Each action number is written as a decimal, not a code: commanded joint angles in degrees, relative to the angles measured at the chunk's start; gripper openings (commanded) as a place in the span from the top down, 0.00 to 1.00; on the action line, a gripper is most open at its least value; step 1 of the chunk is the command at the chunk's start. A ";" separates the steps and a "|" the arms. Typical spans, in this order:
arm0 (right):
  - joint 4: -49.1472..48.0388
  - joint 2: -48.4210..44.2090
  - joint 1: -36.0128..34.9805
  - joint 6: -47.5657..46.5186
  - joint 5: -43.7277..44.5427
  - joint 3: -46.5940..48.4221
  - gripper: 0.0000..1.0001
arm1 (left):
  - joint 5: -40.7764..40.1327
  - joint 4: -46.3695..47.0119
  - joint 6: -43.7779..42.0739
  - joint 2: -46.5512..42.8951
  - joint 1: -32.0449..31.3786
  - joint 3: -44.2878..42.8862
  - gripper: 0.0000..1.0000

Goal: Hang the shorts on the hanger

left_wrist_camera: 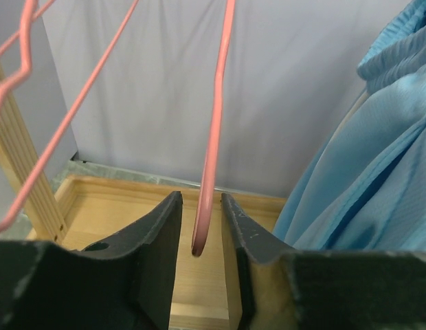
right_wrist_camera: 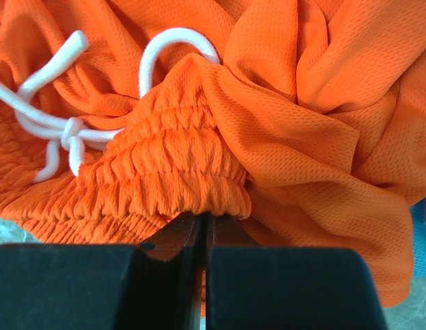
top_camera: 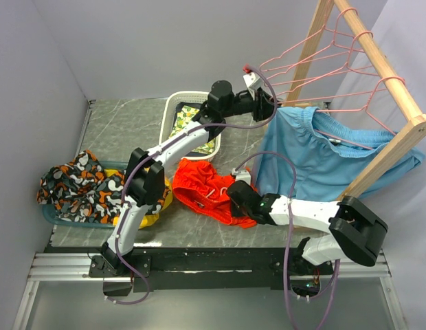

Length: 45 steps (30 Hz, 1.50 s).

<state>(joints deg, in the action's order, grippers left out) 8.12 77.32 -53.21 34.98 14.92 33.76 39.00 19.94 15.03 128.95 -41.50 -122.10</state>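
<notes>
Shorts: bright red-orange fabric shorts [top_camera: 199,184] are lying crumpled on the grey marbled table [top_camera: 124,130], near centre, just left of the hanging blue pair.
Waistband: the gathered elastic waistband [right_wrist_camera: 178,172] is facing the right wrist camera. The thin white drawstring [right_wrist_camera: 62,127] is lying knotted on it, to the left.
Right gripper: the right gripper [right_wrist_camera: 203,223] is lying low at the near-right edge of the shorts, with its fingers pressing together and pinching the waistband edge.
Left gripper: the left gripper [left_wrist_camera: 201,210] is reaching up at the far right by the rack. Its jaws are standing apart, straddling the bottom bend of a pink wire hanger [left_wrist_camera: 211,151]. There looks to be a gap on both sides, but contact is hard to call from this angle.
Rack: a wooden rail rack [top_camera: 378,51] is running along the far right, carrying several more pink hangers.
Blue pair: light blue shorts [top_camera: 316,161] are hanging off the rack, just right of the left gripper.
Left side: an orange-black-white patterned cloth [top_camera: 72,182] is spilling over a teal tray [top_camera: 51,216].
Far centre: a white plastic basket [top_camera: 187,94] is holding printed fabric.
</notes>
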 commanded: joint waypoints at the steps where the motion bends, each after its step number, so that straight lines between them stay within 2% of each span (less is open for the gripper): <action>1: 1.64 1.69 0.56 -0.88 0.64 1.13 1.00 | 0.19 8.09 1.41 -3.35 -0.08 1.70 0.68; 4: 1.72 1.96 0.48 -0.97 0.73 1.31 1.00 | 0.72 9.32 2.11 -3.09 -0.08 1.34 0.71; 9: 2.07 2.31 0.56 -0.88 0.90 1.66 1.00 | 1.60 13.10 3.25 -3.53 -0.08 2.14 0.66; 16: 2.43 2.75 0.56 -0.88 0.90 1.92 1.00 | 2.30 13.54 4.04 -2.47 -0.16 -0.15 0.68; 19: 2.34 2.66 0.56 -0.79 0.99 1.84 1.00 | 3.09 13.28 4.05 -2.03 -0.25 -1.03 0.85; 20: 2.34 2.66 0.56 -0.71 0.99 1.84 1.00 | 3.10 13.63 4.05 -2.03 -0.17 -0.86 0.94; 22: 2.34 2.66 0.48 -0.62 0.99 1.92 1.00 | 2.83 16.07 4.40 -2.64 -0.25 0.72 0.99; 29: 2.78 2.49 0.48 -0.70 0.99 2.10 1.00 | 1.52 26.70 4.57 -5.72 -0.69 7.66 0.99; 35: 3.22 2.22 0.48 -0.62 1.43 2.28 1.00 | 1.96 29.71 4.22 -6.86 -0.69 8.98 0.99; 45: 3.48 1.87 0.56 -0.35 1.52 2.19 1.00 | -1.65 33.58 5.27 -8.71 -0.78 10.75 0.99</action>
<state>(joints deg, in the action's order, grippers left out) 8.73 78.94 -53.21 34.85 14.94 34.72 39.40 45.43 19.40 125.29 -42.30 -111.22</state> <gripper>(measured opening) 0.020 0.041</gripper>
